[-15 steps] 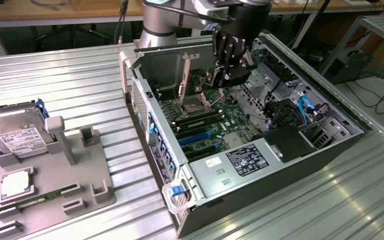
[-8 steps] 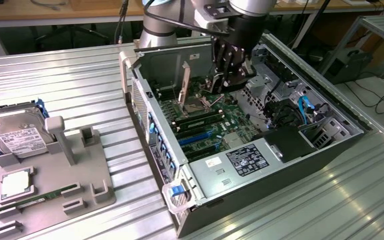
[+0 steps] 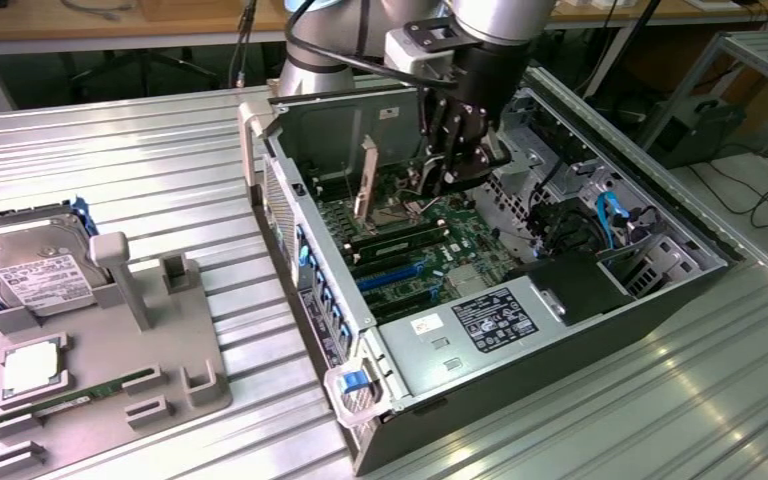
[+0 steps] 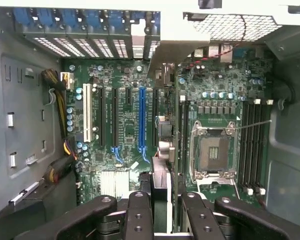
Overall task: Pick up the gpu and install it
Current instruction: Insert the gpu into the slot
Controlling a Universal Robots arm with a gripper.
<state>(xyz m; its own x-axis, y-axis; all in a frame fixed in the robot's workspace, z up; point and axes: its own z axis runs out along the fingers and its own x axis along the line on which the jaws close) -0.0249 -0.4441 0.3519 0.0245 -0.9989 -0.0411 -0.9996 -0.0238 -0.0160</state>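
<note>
The gpu (image 4: 160,181) is a thin black card seen edge-on, standing upright between my fingers and running over the motherboard (image 4: 215,95) toward the case's rear slot openings. Its pale metal bracket (image 3: 368,165) stands by the rear wall of the open computer case (image 3: 491,325). My gripper (image 3: 454,185) is down inside the case, shut on the card's upper edge. In the wrist view the gripper (image 4: 165,215) has its black fingers (image 4: 138,216) on both sides of the card. The card hangs beside the long blue slot (image 4: 142,120), over the neighbouring black slot.
An empty processor socket (image 4: 213,152) and memory slots (image 4: 252,145) lie beside the card. Cable bundles (image 4: 60,165) sit by the case wall. At the exterior view's left a grey fixture (image 3: 157,340) holds a silver hard drive (image 3: 31,270) and a green memory stick (image 3: 77,395).
</note>
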